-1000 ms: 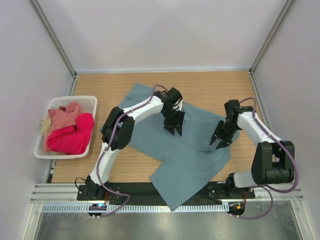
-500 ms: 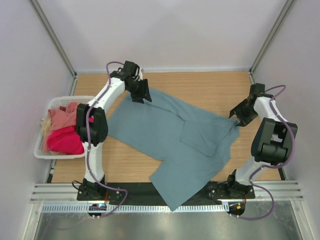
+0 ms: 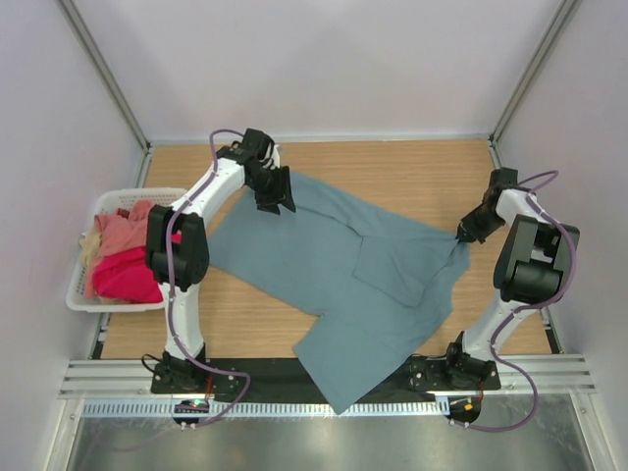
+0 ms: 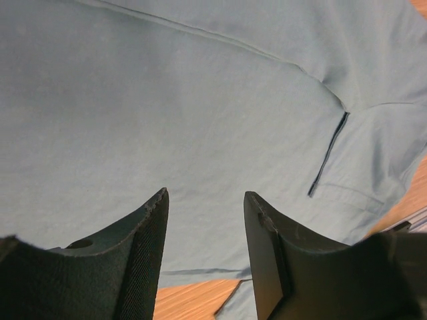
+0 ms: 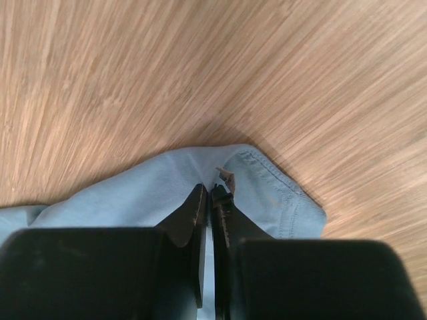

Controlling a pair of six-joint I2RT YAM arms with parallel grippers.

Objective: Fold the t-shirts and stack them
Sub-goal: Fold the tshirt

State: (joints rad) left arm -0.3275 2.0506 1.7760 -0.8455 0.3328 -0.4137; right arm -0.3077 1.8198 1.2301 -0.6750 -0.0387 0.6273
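1. Grey-teal t-shirt (image 3: 343, 285): plain, spread mostly flat mid-desk (image 3: 412, 177). One corner hangs over the near edge, and stitched hems show.
2. White basket (image 3: 80, 297), left side of desk, holds crumpled shirts: crimson-pink t-shirt (image 3: 128, 277), salmon t-shirt (image 3: 123, 234), cream t-shirt (image 3: 88, 245).
3. Right pincer (image 5: 212, 193): jaws almost closed, pinching the hemmed tip at the grey-teal shirt's right edge, with the cloth drawn to a point there.
4. Left pincer (image 4: 205, 200): jaws apart, gripping nothing, over the shirt's far-left corner.
5. Versus a second ago: the left pincer was over the shirt's middle, the right one already near the right edge, and both are now out at its edges. The right one has closed.
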